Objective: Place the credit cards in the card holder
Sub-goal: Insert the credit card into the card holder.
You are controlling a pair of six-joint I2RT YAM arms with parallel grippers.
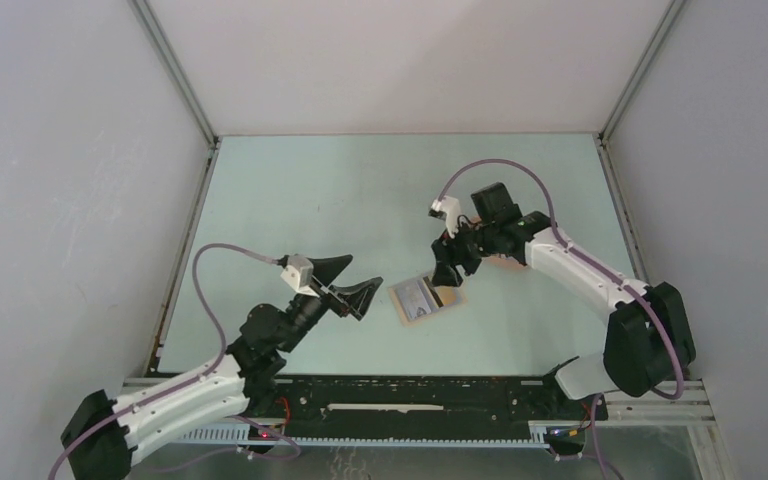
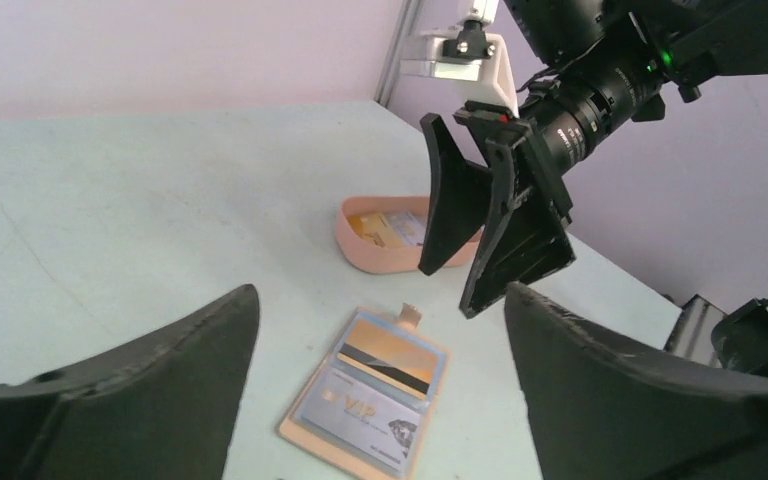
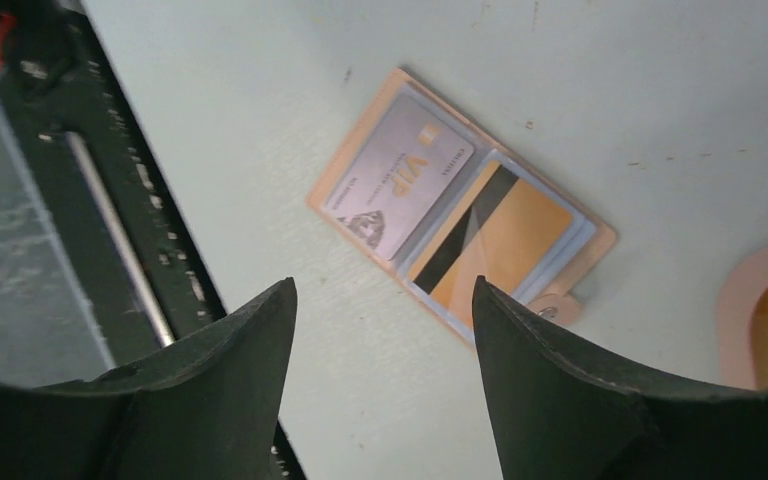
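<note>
Left pincer [image 2: 380, 296] gaping, card holder [image 3: 557, 303] open flat, two credit cards [image 3: 400, 190] inside

1. Flat tan leather-look card holder [image 3: 558, 306] — smooth, with a faint sheen.
2. In the holder, a silver-grey plastic card [image 3: 400, 190] and an orange-gold plastic card [image 3: 520, 235] with a dark stripe, both glossy.
3. Beside the holder, a peach oval tray [image 2: 360, 245], plastic-looking and matt.
4. Under the holder, the pale green table [image 3: 660, 100] — matt, lightly scuffed.

Flat on the surface [image 1: 360, 190], midway along its near edge: card holder [image 3: 555, 305], two credit cards [image 3: 400, 190] side by side inside. Behind, rightward: tray [image 2: 360, 250] holding seemingly two more cards [image 2: 392, 230].
</note>
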